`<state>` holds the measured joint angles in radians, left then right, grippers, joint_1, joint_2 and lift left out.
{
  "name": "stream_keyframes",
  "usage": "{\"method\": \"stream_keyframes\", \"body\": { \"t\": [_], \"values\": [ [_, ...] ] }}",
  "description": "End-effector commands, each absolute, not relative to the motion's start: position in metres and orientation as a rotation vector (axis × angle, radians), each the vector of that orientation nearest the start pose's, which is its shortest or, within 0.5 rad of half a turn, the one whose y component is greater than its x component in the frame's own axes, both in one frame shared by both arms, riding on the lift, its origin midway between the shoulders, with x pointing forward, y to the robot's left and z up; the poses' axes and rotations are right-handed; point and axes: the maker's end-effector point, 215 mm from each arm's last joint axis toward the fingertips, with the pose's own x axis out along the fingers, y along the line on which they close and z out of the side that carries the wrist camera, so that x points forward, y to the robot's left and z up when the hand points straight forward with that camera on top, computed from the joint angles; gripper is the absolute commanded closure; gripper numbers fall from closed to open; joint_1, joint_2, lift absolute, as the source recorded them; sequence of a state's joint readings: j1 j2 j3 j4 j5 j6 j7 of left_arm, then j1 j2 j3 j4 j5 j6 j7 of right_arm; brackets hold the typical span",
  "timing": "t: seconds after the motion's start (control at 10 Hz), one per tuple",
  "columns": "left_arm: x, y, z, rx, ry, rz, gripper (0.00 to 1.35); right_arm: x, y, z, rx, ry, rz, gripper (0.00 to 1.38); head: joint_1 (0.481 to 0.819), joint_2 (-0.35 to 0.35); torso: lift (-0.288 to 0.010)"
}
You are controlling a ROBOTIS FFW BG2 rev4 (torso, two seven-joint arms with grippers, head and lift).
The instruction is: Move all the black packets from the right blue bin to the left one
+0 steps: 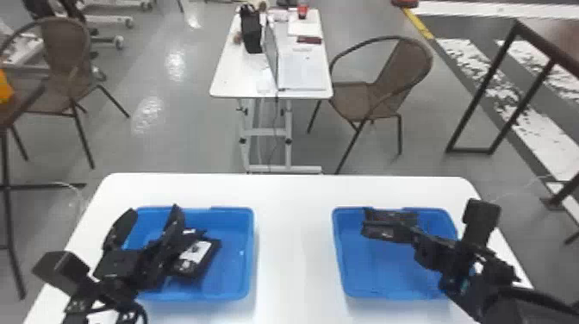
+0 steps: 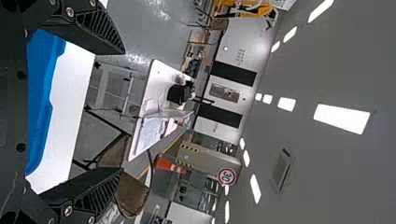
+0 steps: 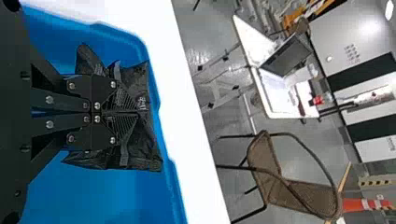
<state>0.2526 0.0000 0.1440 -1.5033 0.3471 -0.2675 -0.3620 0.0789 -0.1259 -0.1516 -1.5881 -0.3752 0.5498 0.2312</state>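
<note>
In the head view my left gripper (image 1: 147,228) is open over the left blue bin (image 1: 251,254); its fingers also stand wide apart in the left wrist view (image 2: 122,111). A black packet with a white label (image 1: 199,254) lies in that bin beside it, and part of the contents is hidden behind the gripper. My right gripper (image 1: 366,230) is at the back of the right blue bin (image 1: 338,254). From the right wrist, that gripper (image 3: 138,113) appears shut on a creased black packet (image 3: 140,151), which spreads out on both sides of the fingers, near the bin's wall.
Both bins stand on a white table (image 1: 295,241) with a bare gap between them. Beyond its far edge are another white table (image 1: 230,82) holding a laptop, brown chairs (image 1: 398,73) and a dark metal rail (image 1: 478,88) at the right.
</note>
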Motion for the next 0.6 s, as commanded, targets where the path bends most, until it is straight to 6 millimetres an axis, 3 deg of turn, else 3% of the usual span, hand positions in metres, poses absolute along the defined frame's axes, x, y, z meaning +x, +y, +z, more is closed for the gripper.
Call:
{"method": "stream_keyframes", "body": {
  "t": [0.0,0.2,0.5],
  "values": [
    [0.492,0.258,-0.41,-0.314,-0.036,-0.13,0.14,0.539,-0.225,-0.466,0.36,0.483,0.245,1.28,0.695,-0.014,0.0],
    [0.495,0.248,-0.406,-0.353,-0.047,-0.143,0.14,0.555,-0.177,-0.428,0.408,0.429,0.365,1.28,0.695,0.039,0.0],
    [0.503,0.229,-0.394,-0.46,-0.074,-0.161,0.15,0.566,-0.097,-0.395,0.485,0.398,0.551,1.28,0.695,0.096,0.0]
  ]
}}
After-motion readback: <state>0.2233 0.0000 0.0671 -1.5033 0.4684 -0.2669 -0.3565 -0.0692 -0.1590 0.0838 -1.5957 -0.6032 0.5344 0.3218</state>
